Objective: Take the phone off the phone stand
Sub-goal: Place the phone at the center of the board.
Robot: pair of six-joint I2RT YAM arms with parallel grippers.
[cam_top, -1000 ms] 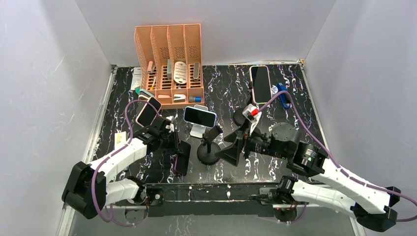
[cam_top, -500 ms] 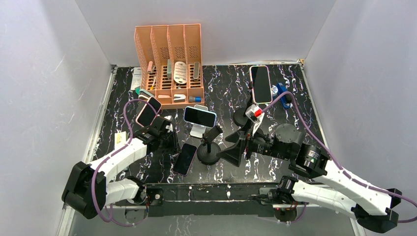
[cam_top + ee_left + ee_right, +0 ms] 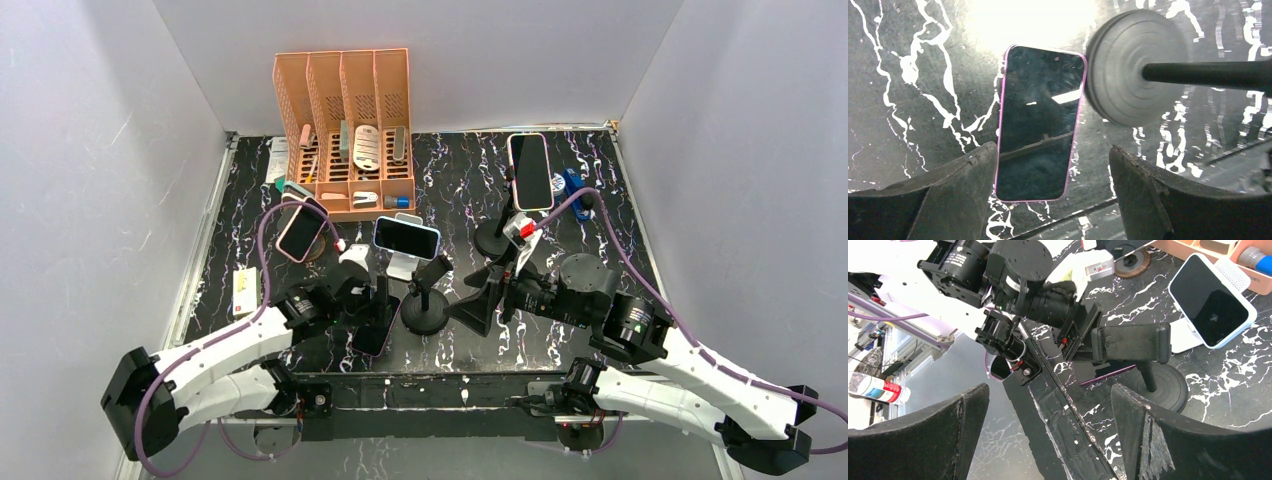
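Note:
A dark phone with a pink rim [image 3: 374, 327] [image 3: 1040, 120] lies flat, screen up, on the black marble table, just left of the black phone stand [image 3: 424, 300]. The stand's round base [image 3: 1138, 75] almost touches the phone's top corner. Its clamp [image 3: 1128, 342] holds nothing. My left gripper [image 3: 380, 298] [image 3: 1053, 151] hovers open over the phone's lower end, one finger on each side and neither touching it. My right gripper [image 3: 472, 305] [image 3: 1048, 390] stands open and empty, just right of the stand.
A white-cased phone on a white stand [image 3: 406, 238] sits behind the black stand. A pink phone [image 3: 300, 232] stands at the left and another phone [image 3: 528, 170] at the back right. An orange desk organiser [image 3: 345, 130] fills the back left.
The left gripper has opened wide and let go of the phone, which now lies flat beside the stand. The left arm has turned a little, over the phone. The right arm barely moved.

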